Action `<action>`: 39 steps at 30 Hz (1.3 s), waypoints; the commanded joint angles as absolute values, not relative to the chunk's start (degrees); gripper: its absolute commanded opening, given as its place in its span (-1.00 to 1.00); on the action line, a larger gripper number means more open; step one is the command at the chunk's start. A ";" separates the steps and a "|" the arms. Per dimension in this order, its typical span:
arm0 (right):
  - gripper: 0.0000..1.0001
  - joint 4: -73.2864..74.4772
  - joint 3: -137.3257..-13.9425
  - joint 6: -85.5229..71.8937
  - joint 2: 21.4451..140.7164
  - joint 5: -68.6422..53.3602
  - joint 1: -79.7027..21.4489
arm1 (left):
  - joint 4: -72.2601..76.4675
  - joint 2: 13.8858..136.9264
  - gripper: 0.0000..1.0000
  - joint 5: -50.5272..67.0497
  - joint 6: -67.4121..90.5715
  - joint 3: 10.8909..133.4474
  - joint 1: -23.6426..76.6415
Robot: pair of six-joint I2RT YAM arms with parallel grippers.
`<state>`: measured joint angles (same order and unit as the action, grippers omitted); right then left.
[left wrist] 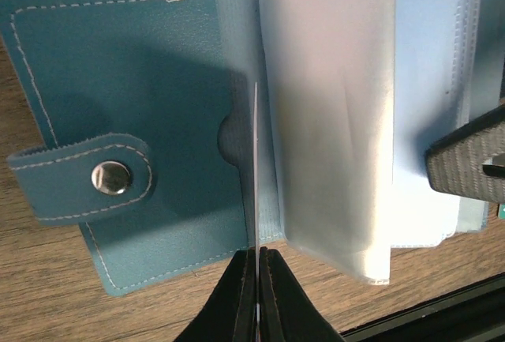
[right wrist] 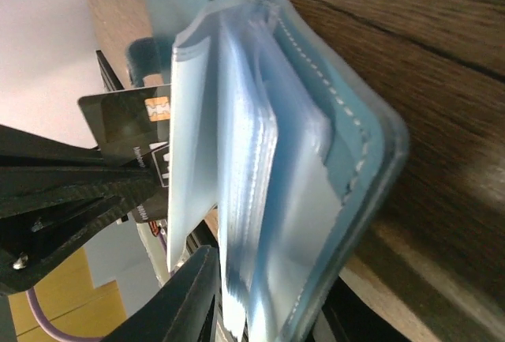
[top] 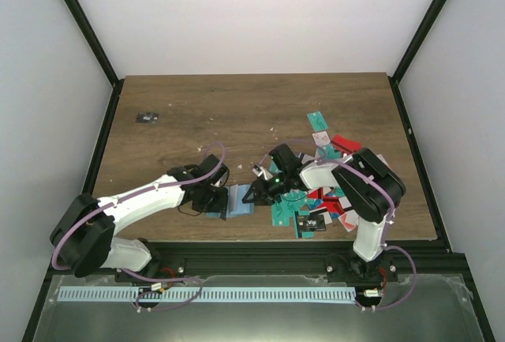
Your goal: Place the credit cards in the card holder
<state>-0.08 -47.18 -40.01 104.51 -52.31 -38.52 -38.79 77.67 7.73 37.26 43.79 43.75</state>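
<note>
The teal-blue stitched folding card holder lies open low in the centre of the top view, on the brown wood-grain worktop between the two arms. The left wrist view shows its snap-button strap and inner pocket, at the left of that frame, with the clear plastic sleeves fanned up at the right. There the left claw, bottom centre, is closed on a thin dark card seen edge-on, standing upright just left of the sleeves. The right wrist view shows what that one hides: the card's dark face with a gold chip, at the left beside the sleeve stack. The right claw, at the bottom of that frame, is closing on the sleeve stack and back cover; the left wrist view shows one of its fingers on the sleeves' right edge. Only the top view shows the heap of teal, red and white loose cards just right of the card holder.
</note>
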 commanded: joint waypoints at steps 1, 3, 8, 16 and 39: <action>-0.44 -2.05 -49.05 -40.81 106.35 -52.53 -39.41 | -38.14 76.57 -0.92 8.52 36.65 43.05 43.68; -0.51 -2.02 -49.77 -40.87 106.75 -52.46 -39.65 | -38.19 76.39 -0.92 8.69 36.52 43.01 43.62; -0.85 1.30 -51.15 -40.04 106.37 -50.33 -39.73 | -43.69 74.89 -0.92 6.73 36.28 48.80 43.63; -0.93 7.91 -52.02 -39.37 103.56 -46.33 -39.74 | -51.11 72.19 -0.92 9.03 37.24 62.87 43.68; -0.99 11.34 -50.62 -40.02 98.54 -44.29 -39.81 | -42.00 84.43 -0.92 11.22 34.19 57.77 44.74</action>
<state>11.11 -50.24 -39.97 99.72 -44.86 -39.20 -42.09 82.96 14.09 35.77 58.92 44.58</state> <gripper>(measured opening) 0.084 0.040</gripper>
